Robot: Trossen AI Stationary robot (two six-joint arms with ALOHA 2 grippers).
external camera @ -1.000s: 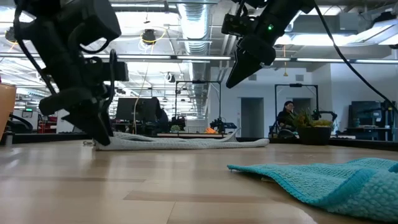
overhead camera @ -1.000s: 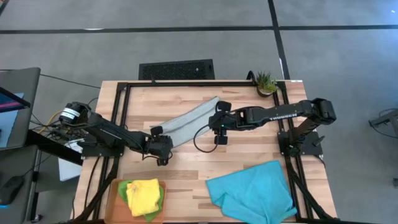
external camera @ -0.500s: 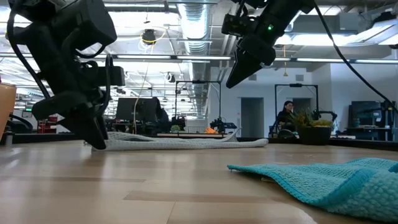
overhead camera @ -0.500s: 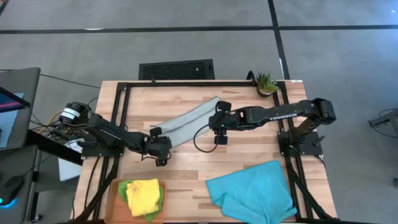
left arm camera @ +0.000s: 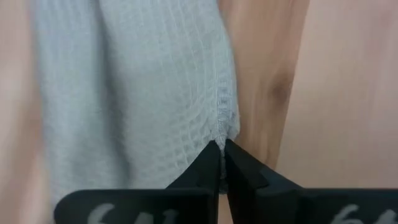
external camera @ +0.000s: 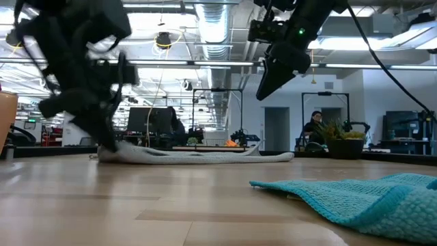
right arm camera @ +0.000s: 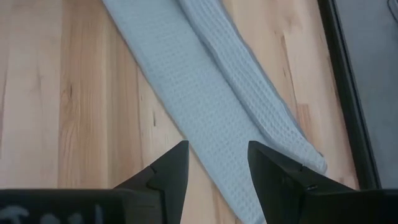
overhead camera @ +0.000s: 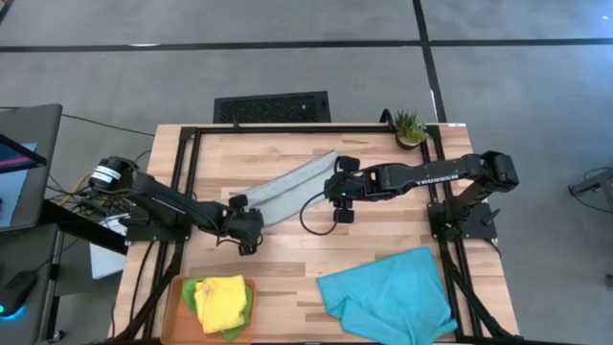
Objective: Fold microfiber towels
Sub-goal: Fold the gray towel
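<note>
The light grey towel [overhead camera: 292, 182] lies folded into a long strip that slants across the table's middle. My left gripper [overhead camera: 243, 206] is shut on its near-left end and shows low on the left in the low view [external camera: 102, 140]. Above the strip's far-right part, my right gripper [overhead camera: 340, 192] hangs open and touches nothing; its wrist view looks down on the strip [right arm camera: 205, 93]. The turquoise towel [overhead camera: 388, 292] lies crumpled at the near right. A yellow towel [overhead camera: 222, 299] rests on a green one [overhead camera: 194, 292] in the orange tray [overhead camera: 178, 309] at the near left. My left gripper pinches the edge of the grey towel's near-left end [left arm camera: 222, 132] between its two fingertips [left arm camera: 208, 163]. The fingers slant down onto it from the table's left. The cloth puckers at the pinch. The rest of the strip [external camera: 198, 156] lies flat on the table.
A small potted plant [overhead camera: 410, 127] stands at the far right corner. Black frame rails [overhead camera: 187, 172] run along the table's sides. Bare wood [overhead camera: 287, 254] lies between the grey strip and the towels at the near edge.
My left gripper has shut on the near-left end of the grey towel, staying almost in place. The strip lies where it did.
</note>
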